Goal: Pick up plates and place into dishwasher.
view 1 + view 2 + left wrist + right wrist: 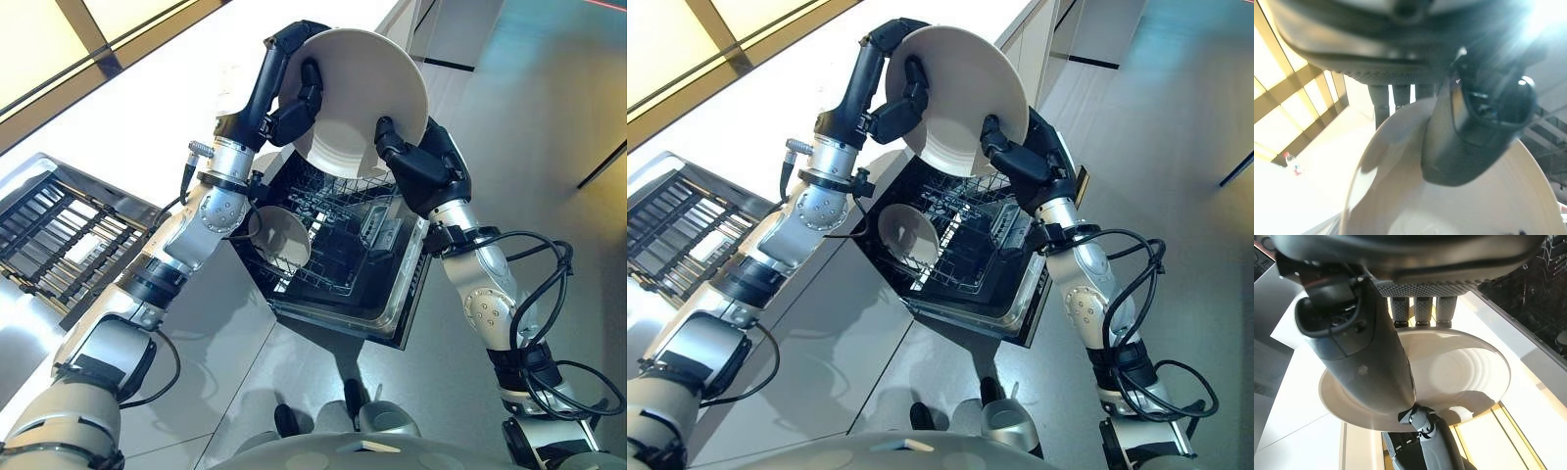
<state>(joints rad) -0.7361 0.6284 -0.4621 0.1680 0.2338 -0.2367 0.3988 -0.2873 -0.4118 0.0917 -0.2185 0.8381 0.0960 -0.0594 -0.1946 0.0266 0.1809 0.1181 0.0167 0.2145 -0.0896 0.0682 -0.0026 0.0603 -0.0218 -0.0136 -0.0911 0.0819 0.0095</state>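
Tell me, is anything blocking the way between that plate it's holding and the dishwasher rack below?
Nothing visible blocks it. Both the left hand and right hand grip the plate above the open rack. One dish already stands at the rack's left side; the wires beside it look free.

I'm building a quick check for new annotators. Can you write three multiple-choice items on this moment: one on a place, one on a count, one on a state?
1. Where is the held plate?
A. above the open dishwasher
B. on the floor
C. in the rack

2. How many plates already stand in the dishwasher rack?
A. none
B. one
C. three

3. How is the held plate gripped?
A. left hand alone
B. right hand alone
C. both hands

Answers: 1 A, it hangs over the rack. 2 B, one racked plate stands there. 3 C, each hand pinches a rim.
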